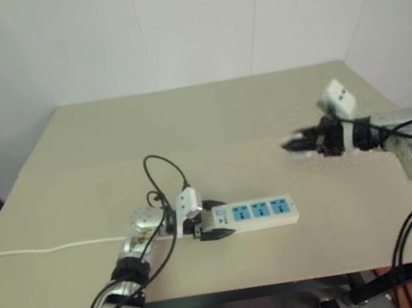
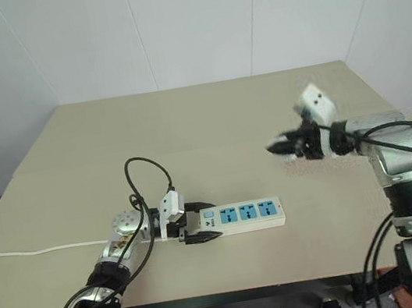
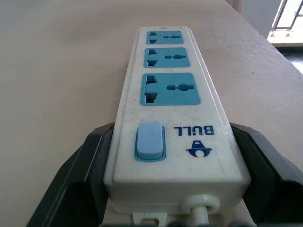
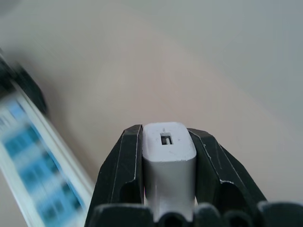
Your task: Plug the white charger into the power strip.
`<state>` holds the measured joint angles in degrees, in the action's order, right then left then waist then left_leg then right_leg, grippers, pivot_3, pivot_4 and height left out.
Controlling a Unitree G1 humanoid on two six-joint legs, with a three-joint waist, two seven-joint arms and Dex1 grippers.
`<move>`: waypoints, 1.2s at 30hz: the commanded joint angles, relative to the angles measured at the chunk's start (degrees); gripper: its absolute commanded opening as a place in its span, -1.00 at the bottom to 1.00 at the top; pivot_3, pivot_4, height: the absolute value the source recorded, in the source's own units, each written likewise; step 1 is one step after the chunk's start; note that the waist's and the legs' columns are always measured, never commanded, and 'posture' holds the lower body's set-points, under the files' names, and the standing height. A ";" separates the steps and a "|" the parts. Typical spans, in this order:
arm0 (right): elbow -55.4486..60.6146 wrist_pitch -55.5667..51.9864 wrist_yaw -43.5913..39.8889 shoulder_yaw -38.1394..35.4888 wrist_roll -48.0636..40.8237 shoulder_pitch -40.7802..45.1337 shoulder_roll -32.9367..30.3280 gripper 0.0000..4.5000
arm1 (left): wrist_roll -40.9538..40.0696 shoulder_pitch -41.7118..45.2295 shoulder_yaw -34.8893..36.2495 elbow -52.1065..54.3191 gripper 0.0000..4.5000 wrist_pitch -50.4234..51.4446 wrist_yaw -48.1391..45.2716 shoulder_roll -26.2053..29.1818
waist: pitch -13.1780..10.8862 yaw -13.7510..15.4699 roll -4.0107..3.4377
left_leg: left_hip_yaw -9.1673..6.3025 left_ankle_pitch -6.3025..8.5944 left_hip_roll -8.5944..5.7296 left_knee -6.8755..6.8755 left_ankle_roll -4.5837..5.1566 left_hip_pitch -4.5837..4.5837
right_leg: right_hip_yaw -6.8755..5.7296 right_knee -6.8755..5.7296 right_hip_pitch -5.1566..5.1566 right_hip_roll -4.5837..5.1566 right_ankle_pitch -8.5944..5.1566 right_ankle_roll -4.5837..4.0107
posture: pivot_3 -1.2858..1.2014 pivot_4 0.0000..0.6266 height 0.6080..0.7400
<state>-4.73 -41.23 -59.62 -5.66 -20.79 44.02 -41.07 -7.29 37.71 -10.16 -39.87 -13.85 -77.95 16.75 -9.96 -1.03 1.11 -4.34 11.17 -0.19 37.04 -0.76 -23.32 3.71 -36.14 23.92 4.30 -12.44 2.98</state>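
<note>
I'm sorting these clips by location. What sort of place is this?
Probably a lab or test room rather than a home: a bare beige table stands against plain white panelled walls, with a power strip on it, and a window off past the table's right side.

The power strip (image 1: 252, 213) lies flat near the front edge of the desk (image 1: 207, 114), its three blue sockets facing up with open air above them. The left hand (image 1: 211, 220) clamps the switch end, its fingers flanking both long sides there, so that end is blocked. A black cable (image 1: 164, 178) loops up just behind that hand, and a white cord (image 1: 48, 248) runs off along the desk to the left. Between the strip and the raised right hand (image 1: 293, 142), closed around the charger (image 4: 168, 161), the desk is bare, as is the whole back half.
</note>
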 commanded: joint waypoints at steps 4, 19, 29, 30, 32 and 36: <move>11.24 0.49 7.19 -5.11 -8.70 -2.89 8.88 -0.49 | 0.62 0.48 -0.87 -1.05 0.46 0.17 -1.61 1.37 | 0.01 -0.08 0.01 | 0.01 0.00 0.00 0.00 0.00 0.01 | 0.01 -0.05 0.02 0.00 0.03 -0.04 | 0.03 -0.52 1.00; 3.70 31.75 -2.44 8.64 -2.73 -14.37 22.65 -0.49 | -0.25 1.35 -0.70 -1.17 0.46 0.45 -2.36 2.42 | 0.01 -1.25 0.02 | -0.01 0.00 0.09 -0.03 0.00 0.09 | 0.02 -0.12 0.04 -0.14 0.00 0.00 | 0.03 -0.52 1.00; -3.64 38.48 -5.95 10.97 -0.55 -14.40 22.55 -0.49 | -0.78 0.45 -0.93 0.19 0.46 0.98 -3.12 2.99 | 0.01 -1.40 0.02 | -0.01 0.00 0.11 -0.05 0.00 0.10 | 0.03 -0.12 0.05 -0.17 0.00 -0.01 | 0.03 -0.52 1.00; -3.93 38.77 -6.10 11.09 -0.48 -14.27 22.52 -0.49 | -0.83 0.41 -0.93 0.26 0.46 1.04 -3.18 3.04 | 0.01 -1.40 0.02 | -0.01 0.00 0.11 -0.05 0.00 0.10 | 0.03 -0.12 0.05 -0.17 0.00 -0.01 | 0.03 -0.52 1.00; -4.65 39.54 -6.56 11.29 -0.33 -14.00 22.46 -0.49 | -0.89 0.35 -0.96 0.41 0.46 1.14 -3.25 3.12 | 0.01 -1.40 0.02 | -0.01 0.00 0.11 -0.04 0.00 0.10 | 0.03 -0.12 0.05 -0.17 0.00 -0.02 | 0.03 -0.52 1.00; -5.76 40.19 -6.76 11.28 -0.23 -13.61 22.52 -0.49 | -1.08 0.24 -0.99 0.69 0.46 1.39 -3.33 3.19 | 0.01 -1.40 0.02 | -0.01 0.00 0.11 -0.05 0.00 0.10 | 0.03 -0.13 0.05 -0.17 0.00 -0.01 | 0.03 -0.52 1.00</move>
<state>-11.25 -2.80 -66.13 6.13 -20.81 29.08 -18.58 -9.08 38.31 -10.23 -40.56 -12.99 -80.37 19.32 -9.94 -2.43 1.13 -4.35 11.17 -0.08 36.99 -0.76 -23.22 3.74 -36.26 23.97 4.13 -12.44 2.97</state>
